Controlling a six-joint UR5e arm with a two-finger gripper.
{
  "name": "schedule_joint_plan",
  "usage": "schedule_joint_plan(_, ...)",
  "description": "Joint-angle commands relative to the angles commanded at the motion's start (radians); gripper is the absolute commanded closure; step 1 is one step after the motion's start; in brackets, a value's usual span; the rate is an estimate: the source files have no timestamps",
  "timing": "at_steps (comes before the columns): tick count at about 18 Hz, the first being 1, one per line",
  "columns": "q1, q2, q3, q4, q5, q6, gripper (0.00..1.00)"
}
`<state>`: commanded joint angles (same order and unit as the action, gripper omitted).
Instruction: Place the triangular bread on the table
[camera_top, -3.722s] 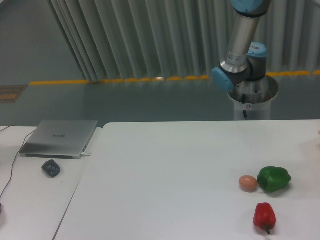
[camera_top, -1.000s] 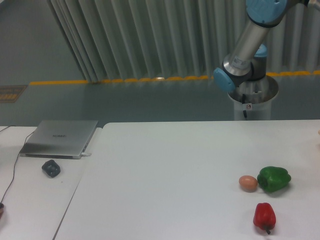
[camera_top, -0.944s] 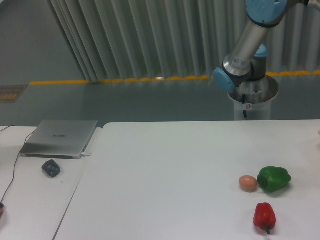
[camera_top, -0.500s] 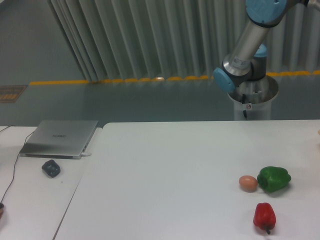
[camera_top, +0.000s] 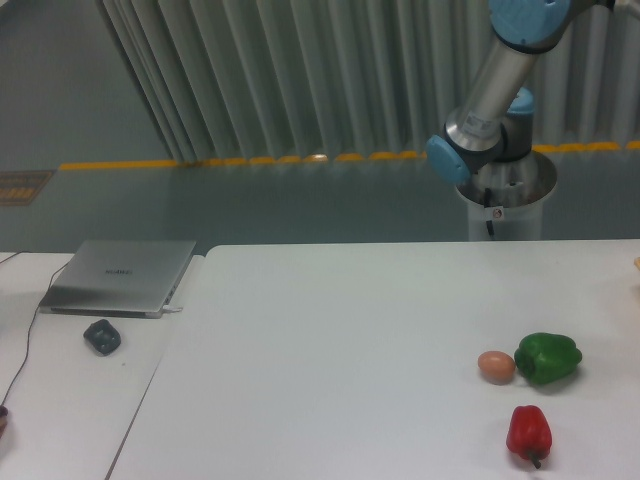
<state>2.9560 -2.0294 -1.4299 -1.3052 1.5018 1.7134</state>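
from the fixed camera: large white smooth tabletop with rounded corners (camera_top: 350, 340) filling the lower frame. near its right side, small brown egg (camera_top: 496, 366) touching or just beside a glossy green bell pepper (camera_top: 548, 358) on its right; glossy red bell pepper (camera_top: 528, 432) in front of them, apart, stem toward the camera. grey and blue robot arm (camera_top: 488, 95) rising from a white pedestal behind the far edge and leaving the top of the frame. gripper out of view, so no telling whether fingers apart or together. triangular bread not identifiable; only a tiny tan sliver at the right frame edge (camera_top: 637, 263), too small to tell. to the left, smaller white table (camera_top: 60, 400) carrying a closed silver laptop (camera_top: 120, 276) and a small dark lump (camera_top: 101, 336) just in front.
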Motion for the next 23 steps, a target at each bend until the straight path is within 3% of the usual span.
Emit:
schedule_joint_plan(5, -0.003, 0.002, 0.081, -0.112, 0.017, 0.014, 0.73)
schedule_joint_plan(17, -0.002, -0.006, 0.132, -0.175, 0.023, 0.015, 0.73)
schedule_joint_plan(23, 0.0, -0.014, 0.216, -0.279, 0.018, 0.015, 0.73)
